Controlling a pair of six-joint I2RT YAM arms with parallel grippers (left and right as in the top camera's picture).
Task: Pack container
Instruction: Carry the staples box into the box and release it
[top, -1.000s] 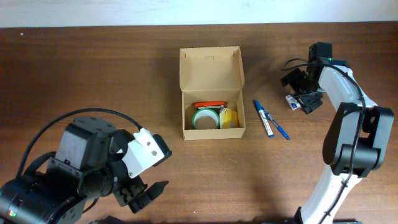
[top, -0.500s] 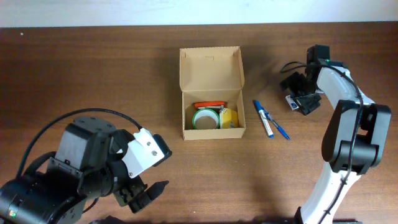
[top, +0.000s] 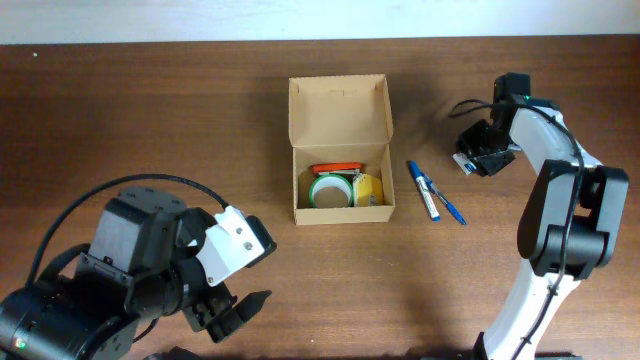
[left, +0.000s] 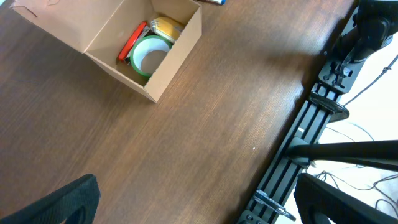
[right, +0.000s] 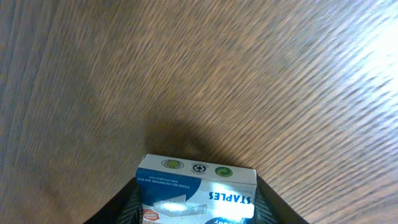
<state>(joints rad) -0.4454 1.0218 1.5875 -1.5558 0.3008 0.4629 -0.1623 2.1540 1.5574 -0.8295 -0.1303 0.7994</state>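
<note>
i am working over a dark brown wooden table (top: 150, 110) whose grain is running across the right wrist view; along the far edge overhead a pale strip is showing, and in the left wrist view the table's near edge is giving way to black rails (left: 298, 143), cables and a whitish floor. the container (top: 340, 150) is sitting near the middle of the table with its flap lid standing open toward the far side, and it is holding a green tape roll (top: 329, 190), a red-orange item behind the roll and something yellow (top: 368, 188) to its right. just beside the container's right wall a blue and white marker (top: 424, 190) and a blue pen (top: 449, 208) are lying on the wood, close together. my right gripper (top: 472, 160) is down at the table further right, well apart from the container, and it is pinching a small white and blue staples box (right: 196, 186) between its dark fingers (right: 124, 208), the box resting on the bare wood. my left gripper (top: 230, 315) is hanging near the front left corner, its fingers (left: 68, 202) spread wide, gripping nothing and touching nothing.
</note>
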